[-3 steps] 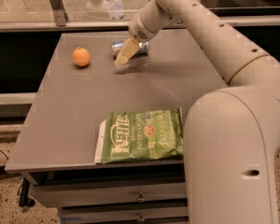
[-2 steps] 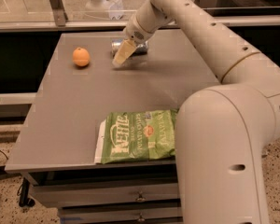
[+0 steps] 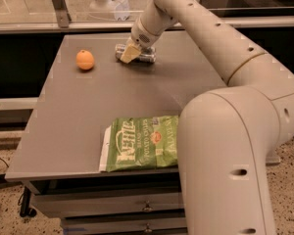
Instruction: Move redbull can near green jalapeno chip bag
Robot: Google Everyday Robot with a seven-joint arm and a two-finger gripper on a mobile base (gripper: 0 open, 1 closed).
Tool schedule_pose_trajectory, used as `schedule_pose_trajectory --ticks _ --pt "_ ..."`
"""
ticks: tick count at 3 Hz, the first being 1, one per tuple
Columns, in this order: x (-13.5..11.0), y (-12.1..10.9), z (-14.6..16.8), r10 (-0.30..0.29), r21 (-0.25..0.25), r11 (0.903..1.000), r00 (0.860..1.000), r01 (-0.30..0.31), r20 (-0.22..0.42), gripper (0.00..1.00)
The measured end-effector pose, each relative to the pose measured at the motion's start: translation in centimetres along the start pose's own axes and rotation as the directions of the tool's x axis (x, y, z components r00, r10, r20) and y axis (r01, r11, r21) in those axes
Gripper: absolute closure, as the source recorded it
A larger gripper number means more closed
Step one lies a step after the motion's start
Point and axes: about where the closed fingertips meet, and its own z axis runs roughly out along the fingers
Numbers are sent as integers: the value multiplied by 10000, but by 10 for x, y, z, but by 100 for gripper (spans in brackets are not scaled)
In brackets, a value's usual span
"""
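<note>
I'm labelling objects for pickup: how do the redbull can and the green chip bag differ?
The redbull can is small, silver and cylindrical, lying on its side at the far end of the table with the gripper at it; the green chip bag is larger, flat and alone at the near edge. Both lie on it.

Cream-white robot arm (image 3: 225, 48) of thick rounded segments, dotted with small dark holes, a thin tan seam ringing one joint. Its tan gripper (image 3: 129, 54) is over the table's (image 3: 63, 131) far side.
</note>
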Motion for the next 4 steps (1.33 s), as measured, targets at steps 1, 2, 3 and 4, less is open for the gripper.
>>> schedule_pose_trajectory --ticks 1,2,3,4 --pt "0 -1 -9 -72 -24 10000 10000 72 -39 86" --pt "1 -1 -36 74 -148 9999 9993 -69 376 100" --pt "6 1 -73 639 -413 9974 9884 -587 1378 100" --pt "23 5 -117 1483 -712 9884 9508 -1338 2721 100"
